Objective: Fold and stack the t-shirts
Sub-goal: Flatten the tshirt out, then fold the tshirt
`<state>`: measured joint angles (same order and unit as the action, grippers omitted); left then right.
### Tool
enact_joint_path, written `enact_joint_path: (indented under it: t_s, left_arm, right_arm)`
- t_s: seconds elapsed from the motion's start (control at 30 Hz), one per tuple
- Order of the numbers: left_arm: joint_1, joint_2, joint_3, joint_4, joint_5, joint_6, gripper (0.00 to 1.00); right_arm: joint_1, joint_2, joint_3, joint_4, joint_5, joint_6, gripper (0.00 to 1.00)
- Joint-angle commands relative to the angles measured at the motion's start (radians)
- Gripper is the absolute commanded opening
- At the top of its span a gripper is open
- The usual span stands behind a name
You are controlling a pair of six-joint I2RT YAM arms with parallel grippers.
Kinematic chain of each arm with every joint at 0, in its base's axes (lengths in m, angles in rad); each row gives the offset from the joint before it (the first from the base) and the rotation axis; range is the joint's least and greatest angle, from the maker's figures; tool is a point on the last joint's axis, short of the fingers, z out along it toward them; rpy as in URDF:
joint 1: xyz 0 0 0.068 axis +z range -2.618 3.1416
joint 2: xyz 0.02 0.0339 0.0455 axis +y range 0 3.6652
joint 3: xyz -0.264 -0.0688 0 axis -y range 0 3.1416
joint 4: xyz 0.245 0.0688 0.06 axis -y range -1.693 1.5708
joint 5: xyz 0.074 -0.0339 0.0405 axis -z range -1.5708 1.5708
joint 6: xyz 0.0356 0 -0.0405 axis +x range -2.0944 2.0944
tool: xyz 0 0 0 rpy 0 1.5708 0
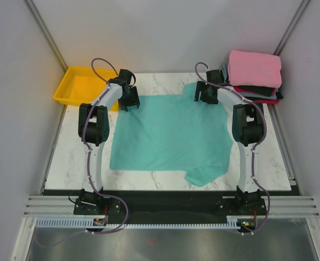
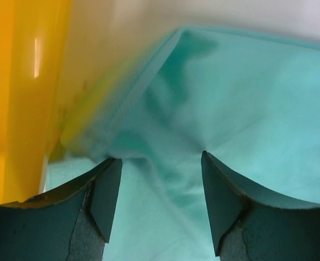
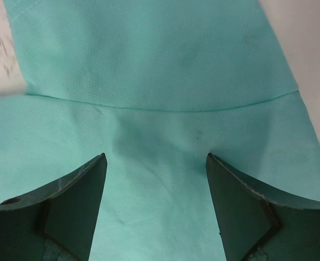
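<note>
Left gripper, top view: at the far-left corner of the teal t-shirt, just beside the yellow tray. Right gripper is at the shirt's far-right corner. Shirt lies spread on the marble surface btwn the two arms, w/ the near-right part rumpled and a flap reaching toward the near edge. Far right, on the marble, is a folded stack: pink t-shirt on top, black t-shirt and red t-shirt under it.

Left wrist cam: left gripper is spread, fingers well apart. The teal t-shirt sits under and in the gap, puckered btwn the tips but not clamped. A doubled edge of cloth runs up the frame. Yellow tray fills the left side, blurred.

Right wrist cam: right gripper is spread wide, tips low over the teal t-shirt w/ nothing pinched. Can't tell if they touch the cloth. A curved seam crosses ahead of the tips. Bare surface shows at both top corners.
</note>
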<state>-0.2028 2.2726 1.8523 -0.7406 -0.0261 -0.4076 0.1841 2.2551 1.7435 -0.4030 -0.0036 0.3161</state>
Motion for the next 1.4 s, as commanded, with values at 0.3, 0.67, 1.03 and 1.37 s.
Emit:
enact_joint_path:
  t_s: [0.3,0.67,1.03,1.37]
  left_arm:
    - [-0.003,0.291,0.579,-0.157,0.049,0.029,0.7]
    - [-0.029,-0.089,0.473,-0.144,0.104,0.035,0.77]
    - [-0.011,-0.733,-0.37,-0.066,-0.084,-0.02,0.73]
    - [0.094,-1.019,-0.993,0.118,-0.044,-0.207,0.65]
  right_arm:
    - [-0.026,0.327,0.434,-0.091,-0.169,-0.023,0.82]
    - [-0.02,0.008,0.363,-0.054,-0.26,-0.04,0.86]
    - [-0.017,-0.724,-0.575,0.019,-0.076,0.159,0.86]
    - [0.005,-1.371,-1.205,0.03,0.04,0.419,0.85]
